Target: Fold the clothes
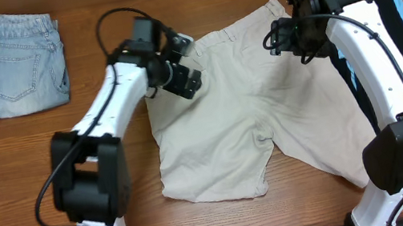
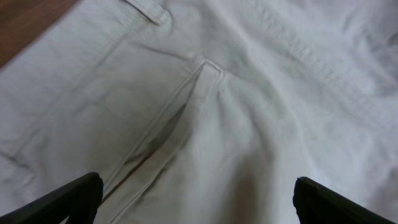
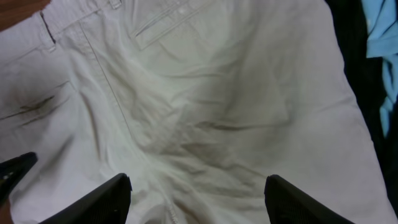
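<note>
1. Nearest the arm bases lie the two leg hems of the khaki shorts (image 1: 244, 122), spread flat on the table (image 1: 4, 201). Their long axis runs from those hems away to the waistband (image 1: 236, 31) on the far side, tipped a little to the left.
2. Further up the khaki shorts, over their left hip, the left gripper (image 2: 196, 198) hovers with its fingers spread wide and nothing between them. A slanted pocket (image 2: 180, 118) opening lies directly beneath.
3. Over the right hip of the khaki shorts the right gripper (image 3: 199, 199) hangs likewise, jaws apart and empty above creased cloth. Neither set of tips brushes the fabric.
4. The cloth thus lies straight below both, and each arm is nearer its own end of the waistband. A fold would likely start with both pinching there and carrying that edge along the long axis toward the hems.
5. Beyond, the denim shorts (image 1: 19, 65) lie well apart to the left of the khaki shorts. A black garment (image 3: 357, 68) and a sky-blue garment (image 3: 379, 31) are heaped against their right edge.
</note>
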Tool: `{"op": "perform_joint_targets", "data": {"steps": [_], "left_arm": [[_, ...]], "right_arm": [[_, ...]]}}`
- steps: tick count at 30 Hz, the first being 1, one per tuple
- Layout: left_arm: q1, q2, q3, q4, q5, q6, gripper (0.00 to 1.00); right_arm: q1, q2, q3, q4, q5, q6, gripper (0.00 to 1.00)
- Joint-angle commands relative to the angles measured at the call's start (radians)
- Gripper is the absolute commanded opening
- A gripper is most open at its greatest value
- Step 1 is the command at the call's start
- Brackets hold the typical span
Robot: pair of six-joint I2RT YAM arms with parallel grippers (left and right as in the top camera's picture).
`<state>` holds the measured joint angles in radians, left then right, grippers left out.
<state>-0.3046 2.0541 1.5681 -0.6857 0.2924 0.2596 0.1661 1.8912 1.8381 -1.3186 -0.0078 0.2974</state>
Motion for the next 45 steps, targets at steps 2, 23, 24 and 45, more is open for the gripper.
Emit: {"op": "perform_joint_targets", "data": {"steps": [2,23,24,45], "left_arm": [[-0.026,0.06,0.016,0.034,-0.09,0.021,1.0],[0.212,0.265,0.016,0.054,-0.279,-0.166,1.0],[0.241,0.265,0.016,0.036,-0.283,-0.18,1.0],[0.452,0.262,0.305,-0.493,-0.153,-0.262,1.0]], "right_arm": [[0.003,-0.043,-0.045,0.042,0.006,-0.004,0.72],[0.003,-0.043,-0.066,0.077,0.006,-0.005,0.73],[0.003,-0.043,-0.066,0.08,0.006,-0.005,0.73],[0.047,-0.032,-0.294,0.183,-0.288,-0.06,0.72]]}}
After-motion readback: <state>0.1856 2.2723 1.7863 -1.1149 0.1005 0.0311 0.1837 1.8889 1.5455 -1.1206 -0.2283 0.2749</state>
